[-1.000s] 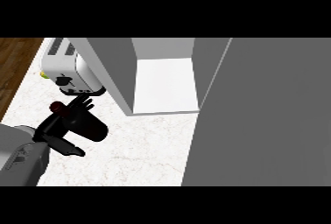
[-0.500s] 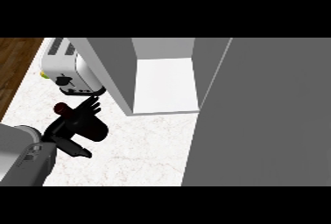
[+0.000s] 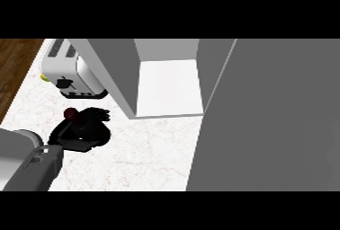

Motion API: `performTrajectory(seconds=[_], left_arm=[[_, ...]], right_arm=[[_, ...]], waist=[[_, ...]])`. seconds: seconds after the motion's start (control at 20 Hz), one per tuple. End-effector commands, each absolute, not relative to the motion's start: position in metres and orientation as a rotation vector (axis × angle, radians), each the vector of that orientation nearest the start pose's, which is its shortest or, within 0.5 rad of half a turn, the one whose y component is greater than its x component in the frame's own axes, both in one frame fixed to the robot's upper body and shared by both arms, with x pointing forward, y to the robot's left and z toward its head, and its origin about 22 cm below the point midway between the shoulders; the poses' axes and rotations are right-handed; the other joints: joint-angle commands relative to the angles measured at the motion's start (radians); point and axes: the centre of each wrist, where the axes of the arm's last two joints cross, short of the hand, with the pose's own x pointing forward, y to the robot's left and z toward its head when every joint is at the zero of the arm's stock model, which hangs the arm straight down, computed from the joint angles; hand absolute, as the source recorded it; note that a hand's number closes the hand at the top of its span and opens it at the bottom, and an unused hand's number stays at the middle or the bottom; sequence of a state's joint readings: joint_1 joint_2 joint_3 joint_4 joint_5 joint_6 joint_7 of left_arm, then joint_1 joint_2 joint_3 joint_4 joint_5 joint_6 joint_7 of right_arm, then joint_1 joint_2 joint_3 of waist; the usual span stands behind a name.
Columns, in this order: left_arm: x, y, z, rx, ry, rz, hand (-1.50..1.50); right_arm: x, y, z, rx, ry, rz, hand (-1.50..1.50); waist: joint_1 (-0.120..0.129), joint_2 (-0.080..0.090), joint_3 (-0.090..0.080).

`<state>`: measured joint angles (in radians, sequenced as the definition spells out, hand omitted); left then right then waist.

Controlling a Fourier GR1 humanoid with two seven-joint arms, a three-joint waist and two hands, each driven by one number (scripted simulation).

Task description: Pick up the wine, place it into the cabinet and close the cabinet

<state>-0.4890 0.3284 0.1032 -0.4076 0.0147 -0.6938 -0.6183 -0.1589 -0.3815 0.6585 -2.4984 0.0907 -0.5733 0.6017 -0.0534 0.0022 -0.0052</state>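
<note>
1. Wine [image 3: 69, 112]: only a dark red, rounded top shows, at the upper left edge of my left hand [image 3: 85, 131]. The rest of the bottle is dark and merges with the black of my hand, so I cannot make out its body or its tilt.
2. Wine location: inside my left hand's grasp, over the white marbled counter [image 3: 146, 152]. It is outside the cabinet [image 3: 169, 85].
3. Left hand state: my fingers [image 3: 100, 115] are curled round the wine, with the tips bunched at the far side of the hand. The hand is closed on the bottle.
4. Left arm pose: my grey forearm [image 3: 30, 161] enters from the lower left corner and runs up and to the right to the hand.
5. Surroundings, relative to my left hand:
   - The white toaster [image 3: 69, 76] stands just beyond the hand, near but apart from it.
   - The cabinet opening, with its white interior, lies beyond the hand and to its right.
   - The grey cabinet door [image 3: 279, 117] stands open, well to the right of the hand.
   - The wooden floor [image 3: 13, 67] shows past the counter's edge, beyond the hand and to its left.
</note>
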Motion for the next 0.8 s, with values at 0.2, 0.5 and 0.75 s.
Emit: performTrajectory(seconds=[0.2, 0.5, 0.75], left_arm=[[0.298, 0.340, -0.099, -0.648, -1.539, -0.255, 1.50], [0.319, 0.337, -0.079, -0.656, -1.588, -0.314, 1.50], [0.245, 0.336, -0.135, -0.288, -1.701, -0.043, 1.50]], right_arm=[[0.095, -0.168, 0.214, 0.275, -1.936, 0.157, -1.50], [0.094, -0.169, 0.210, 0.280, -1.945, 0.176, -1.50], [0.094, -0.174, 0.209, 0.233, -1.931, 0.139, -1.50]], waist=[[0.009, 0.001, 0.000], [0.005, 0.000, 0.002], [0.048, -0.012, 0.004]])
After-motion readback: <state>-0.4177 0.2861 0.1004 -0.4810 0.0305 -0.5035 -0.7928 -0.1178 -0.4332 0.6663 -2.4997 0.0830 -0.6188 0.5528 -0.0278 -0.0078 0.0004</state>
